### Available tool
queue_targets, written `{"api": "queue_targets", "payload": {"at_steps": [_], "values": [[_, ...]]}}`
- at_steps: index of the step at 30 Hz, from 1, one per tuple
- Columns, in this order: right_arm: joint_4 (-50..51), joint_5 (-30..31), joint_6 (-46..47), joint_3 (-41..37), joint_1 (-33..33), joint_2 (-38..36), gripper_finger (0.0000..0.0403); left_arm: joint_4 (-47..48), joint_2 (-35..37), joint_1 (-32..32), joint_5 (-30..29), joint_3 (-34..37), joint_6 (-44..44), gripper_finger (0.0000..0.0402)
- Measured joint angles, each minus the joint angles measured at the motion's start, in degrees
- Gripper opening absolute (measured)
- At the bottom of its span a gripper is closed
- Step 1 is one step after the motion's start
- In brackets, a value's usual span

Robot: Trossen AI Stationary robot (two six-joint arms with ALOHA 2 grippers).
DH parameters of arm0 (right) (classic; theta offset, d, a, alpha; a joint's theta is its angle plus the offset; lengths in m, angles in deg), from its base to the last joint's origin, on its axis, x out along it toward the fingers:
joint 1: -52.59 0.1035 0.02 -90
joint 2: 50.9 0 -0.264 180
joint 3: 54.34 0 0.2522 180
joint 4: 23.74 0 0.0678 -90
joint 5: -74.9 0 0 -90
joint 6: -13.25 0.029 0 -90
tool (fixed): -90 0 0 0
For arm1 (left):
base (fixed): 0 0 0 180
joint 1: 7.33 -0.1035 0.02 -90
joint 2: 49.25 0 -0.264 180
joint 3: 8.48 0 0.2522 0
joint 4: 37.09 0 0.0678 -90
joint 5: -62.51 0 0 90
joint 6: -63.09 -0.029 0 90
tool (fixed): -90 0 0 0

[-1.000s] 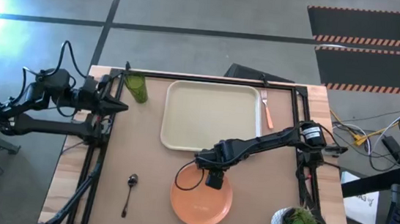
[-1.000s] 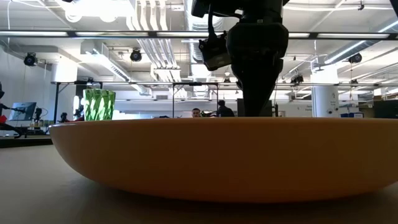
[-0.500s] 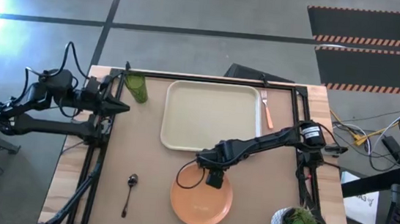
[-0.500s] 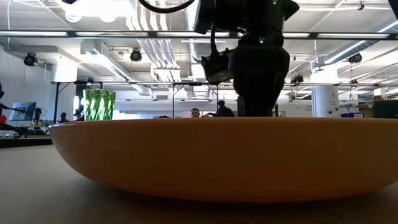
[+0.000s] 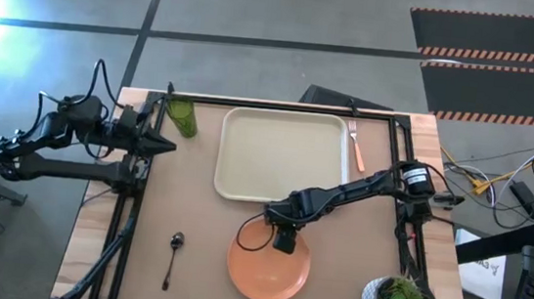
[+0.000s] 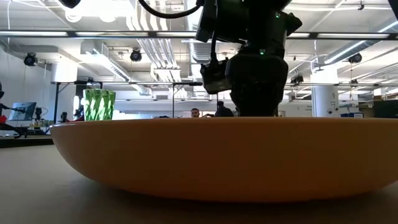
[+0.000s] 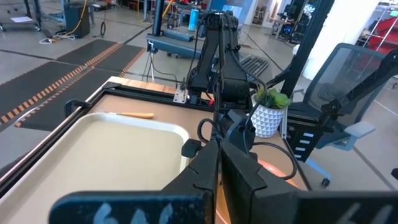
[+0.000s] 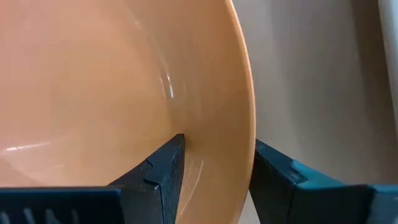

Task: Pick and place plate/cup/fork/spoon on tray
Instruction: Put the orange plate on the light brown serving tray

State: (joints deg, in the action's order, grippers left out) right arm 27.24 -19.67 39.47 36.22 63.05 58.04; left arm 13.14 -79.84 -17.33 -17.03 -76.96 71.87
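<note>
High view: you're seeing nothing on the tray (image 5: 281,158) yet, so the whole task is left. The plate (image 5: 269,264) is lying on the counter (image 5: 192,216) near the front edge, the cup (image 5: 183,117) is standing just beside the tray's left far corner, the fork (image 5: 357,146) is lying just beside the tray's right rim, and the spoon (image 5: 173,251) is lying well left of the plate. The right claw (image 5: 283,232) is sitting at the plate's far rim. The left claw (image 5: 158,142) is waiting at the counter's left edge near the cup.

Low view: the plate (image 6: 224,155) is filling the front, flat on the counter, with the right arm coming down behind its rim.

Left wrist view: the left claw (image 7: 219,163) is looking closed and empty, fingers together.

Right wrist view: the right claw (image 8: 214,171) is straddling the plate's rim (image 8: 239,106), one finger inside, one outside, partly open. I can't tell whether it's pinching yet. My guess: you're about to squeeze and lift.
</note>
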Motion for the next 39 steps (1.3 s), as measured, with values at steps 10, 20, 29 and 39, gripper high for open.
{"api": "queue_targets", "payload": {"at_steps": [10,20,29,39], "values": [[-0.99,-3.03,-3.93,-1.11,0.00,-0.28,0.0015,-0.02,0.07,0.00,0.00,0.00,0.00,0.0000],[2.22,-0.06,-5.89,3.85,0.25,-1.47,0.0009,-0.02,0.07,0.00,-0.02,0.00,0.00,0.0000],[19.65,16.12,-10.93,15.31,-1.87,-6.46,0.0008,0.00,0.14,0.02,0.00,0.00,-0.01,0.0000],[32.10,38.26,-11.76,20.03,-11.39,-17.73,0.0007,0.04,0.21,0.02,0.00,0.00,0.00,0.0000]]}}
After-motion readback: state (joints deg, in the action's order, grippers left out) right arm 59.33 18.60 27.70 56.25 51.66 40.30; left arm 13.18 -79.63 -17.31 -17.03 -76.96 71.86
